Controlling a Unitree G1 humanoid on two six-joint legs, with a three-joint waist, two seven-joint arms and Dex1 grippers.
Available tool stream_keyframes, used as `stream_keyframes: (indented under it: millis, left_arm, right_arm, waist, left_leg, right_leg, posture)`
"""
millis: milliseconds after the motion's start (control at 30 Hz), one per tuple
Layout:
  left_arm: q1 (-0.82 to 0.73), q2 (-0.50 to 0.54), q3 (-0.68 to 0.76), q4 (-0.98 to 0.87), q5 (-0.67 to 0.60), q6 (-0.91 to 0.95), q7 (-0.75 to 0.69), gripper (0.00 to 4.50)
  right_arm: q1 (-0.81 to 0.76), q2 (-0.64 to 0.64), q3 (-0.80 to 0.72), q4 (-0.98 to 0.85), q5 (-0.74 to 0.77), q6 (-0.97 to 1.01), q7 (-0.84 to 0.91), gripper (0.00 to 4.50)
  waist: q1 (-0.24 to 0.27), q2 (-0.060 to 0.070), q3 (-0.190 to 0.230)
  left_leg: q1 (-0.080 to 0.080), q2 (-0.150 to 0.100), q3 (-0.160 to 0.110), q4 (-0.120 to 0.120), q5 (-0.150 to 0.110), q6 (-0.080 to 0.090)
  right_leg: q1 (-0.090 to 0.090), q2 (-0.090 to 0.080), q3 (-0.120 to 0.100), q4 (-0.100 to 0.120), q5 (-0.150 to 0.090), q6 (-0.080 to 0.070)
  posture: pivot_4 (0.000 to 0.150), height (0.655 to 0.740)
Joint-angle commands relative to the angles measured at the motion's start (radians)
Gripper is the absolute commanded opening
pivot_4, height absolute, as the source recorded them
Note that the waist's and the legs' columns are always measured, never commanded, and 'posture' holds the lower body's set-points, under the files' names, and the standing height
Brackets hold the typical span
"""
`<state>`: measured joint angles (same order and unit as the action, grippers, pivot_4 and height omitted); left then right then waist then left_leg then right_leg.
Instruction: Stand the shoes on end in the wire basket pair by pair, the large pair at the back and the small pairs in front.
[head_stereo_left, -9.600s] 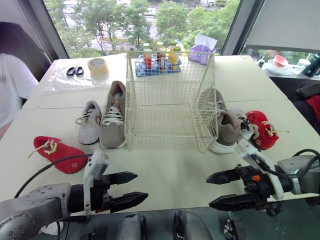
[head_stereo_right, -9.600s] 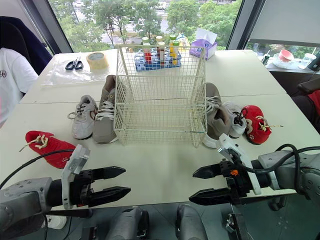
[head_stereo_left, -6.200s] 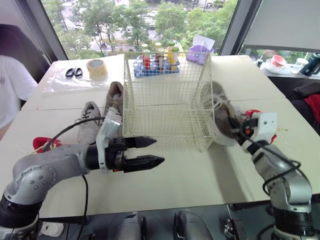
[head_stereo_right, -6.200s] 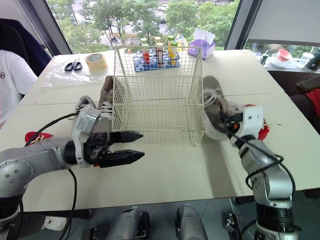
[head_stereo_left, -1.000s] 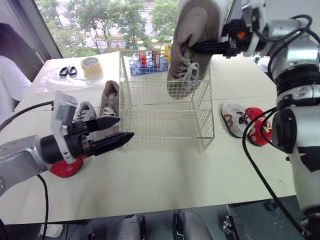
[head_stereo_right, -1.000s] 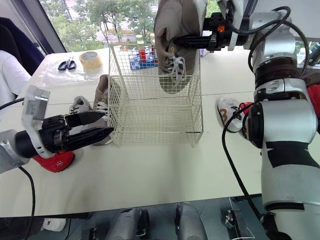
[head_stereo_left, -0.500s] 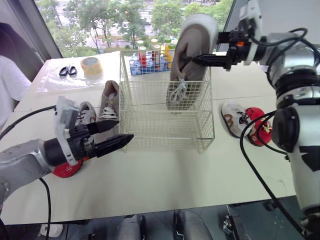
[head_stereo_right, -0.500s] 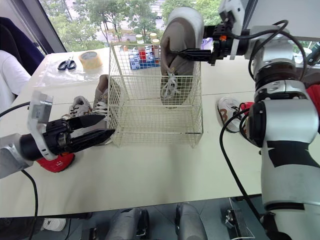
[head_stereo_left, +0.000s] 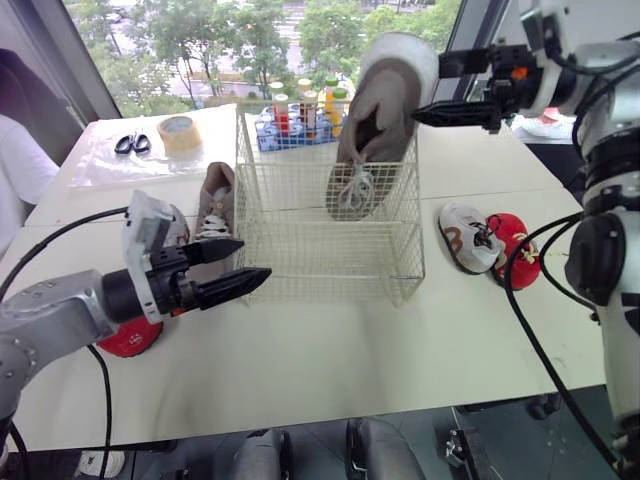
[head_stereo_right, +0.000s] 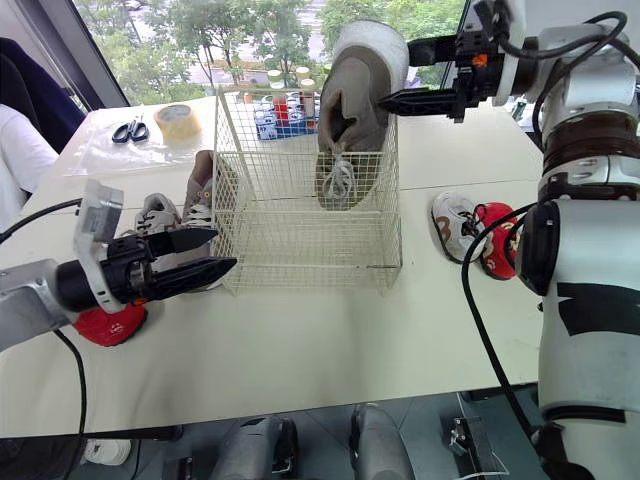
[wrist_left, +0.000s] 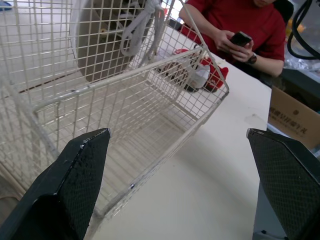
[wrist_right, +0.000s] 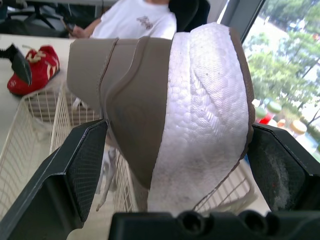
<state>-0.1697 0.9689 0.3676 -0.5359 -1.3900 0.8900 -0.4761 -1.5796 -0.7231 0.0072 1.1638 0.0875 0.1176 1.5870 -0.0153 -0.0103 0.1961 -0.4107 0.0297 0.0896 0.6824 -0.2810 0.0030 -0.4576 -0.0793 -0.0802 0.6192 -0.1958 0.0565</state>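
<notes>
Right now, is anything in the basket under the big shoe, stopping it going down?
Only the basket's own wire does. The tan shoe points toe-down inside the wire basket, with only bare wire below it.

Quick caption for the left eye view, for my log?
Right gripper at the heel of the large tan shoe, toe-down inside the wire basket.

A big tan shoe (head_stereo_left: 385, 110) stood toe down in the wire basket (head_stereo_left: 300, 262) on the surface (head_stereo_left: 340, 350), its heel sticking out the top. The right jaws were open just beside the heel. The left jaws were open near the basket's front left corner. A second tan shoe (head_stereo_left: 212, 200) lay left of the basket, and a white shoe (head_stereo_left: 460, 238) and a red shoe (head_stereo_left: 522, 250) lay on its right.
</notes>
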Motion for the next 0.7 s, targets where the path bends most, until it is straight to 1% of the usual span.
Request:
stream_keyframes:
  millis: [33,133,233,300,367,433,500,567,633,700]
  left_arm:
    - [0.002,0.002,0.06,0.014,0.002,-0.012,-0.007,4.5]
    - [-0.025,-0.002,0.106,0.06,-0.031,-0.018,0.028,4.5]
    - [-0.063,0.005,0.138,0.121,-0.025,-0.02,0.056,4.5]
    - [-0.12,0.023,0.137,0.182,0.041,-0.033,0.1,4.5]
    - [-0.211,0.052,0.11,0.285,0.127,-0.041,0.138,4.5]
    - [-0.344,0.102,0.021,0.424,0.215,0.0,0.12,4.5]
    - [-0.49,0.114,-0.091,0.547,0.32,0.024,0.075,4.5]
    - [-0.629,0.1,-0.193,0.667,0.426,0.042,0.035,4.5]
    - [-0.749,0.076,-0.291,0.779,0.54,0.044,-0.017,4.5]
    - [-0.842,0.053,-0.367,0.879,0.635,0.056,-0.063,4.5]
  right_arm:
    - [0.009,-0.065,0.003,-0.017,-0.028,0.011,0.002,4.46]
    - [0.059,-0.138,-0.002,-0.056,-0.04,0.022,-0.011,4.46]
    - [0.125,-0.194,-0.018,-0.126,-0.028,0.04,-0.032,4.46]
    - [0.187,-0.237,-0.04,-0.228,0.001,0.103,-0.031,4.46]
    - [0.283,-0.28,-0.083,-0.454,0.086,0.272,0.001,4.46]
    - [0.436,-0.313,-0.122,-0.798,0.171,0.426,-0.019,4.46]
    - [0.568,-0.33,-0.162,-1.073,0.245,0.554,-0.074,4.46]
    - [0.648,-0.333,-0.216,-1.259,0.35,0.705,-0.122,4.46]
    - [0.699,-0.324,-0.255,-1.386,0.422,0.81,-0.192,4.46]
    - [0.731,-0.313,-0.271,-1.473,0.469,0.879,-0.264,4.46]
  waist:
    - [0.004,0.0,0.0]
    - [0.006,0.0,0.0]
    - [0.004,0.0,0.0]
    - [0.001,0.0,0.0]
    - [0.003,0.0,0.0]
    - [0.008,0.0,0.0]
    - [0.009,0.0,0.0]
    - [0.011,0.0,-0.001]
    - [0.014,-0.001,-0.001]
    - [0.019,-0.002,-0.001]
  left_leg:
    - [0.0,0.0,0.0,0.0,0.0,0.0]
    - [0.0,-0.001,0.0,0.001,0.0,0.0]
    - [0.0,-0.001,-0.001,0.001,0.0,0.0]
    - [0.0,-0.001,0.0,0.001,0.0,0.0]
    - [0.001,0.0,0.0,0.001,0.0,0.0]
    - [0.001,0.0,-0.001,0.001,0.001,-0.001]
    - [0.001,-0.001,-0.001,0.001,0.002,-0.003]
    - [0.003,-0.001,-0.001,0.001,0.002,-0.003]
    - [0.004,-0.003,-0.001,0.002,0.002,-0.003]
    - [0.003,-0.003,-0.001,0.002,0.001,-0.002]
  right_leg:
    - [0.0,0.0,0.0,0.0,0.0,0.0]
    - [0.001,-0.001,0.0,0.0,0.0,0.0]
    - [0.001,-0.001,0.0,0.0,0.0,0.0]
    - [0.001,-0.001,0.0,0.0,0.0,0.0]
    - [0.001,0.0,0.0,0.001,0.0,0.0]
    - [0.0,0.001,0.0,0.003,0.0,0.0]
    - [-0.001,0.0,-0.001,0.007,0.0,0.0]
    - [0.0,0.0,-0.001,0.009,-0.001,0.001]
    - [0.001,-0.001,-0.001,0.01,0.0,0.001]
    - [0.001,-0.001,-0.001,0.009,0.0,0.001]
  posture:
    - [0.15,0.74]
    - [0.15,0.74]
    - [0.15,0.74]
    - [0.15,0.74]
    - [0.15,0.74]
    - [0.15,0.74]
    - [0.15,0.74]
    - [0.15,0.74]
    - [0.15,0.74]
    - [0.15,0.74]
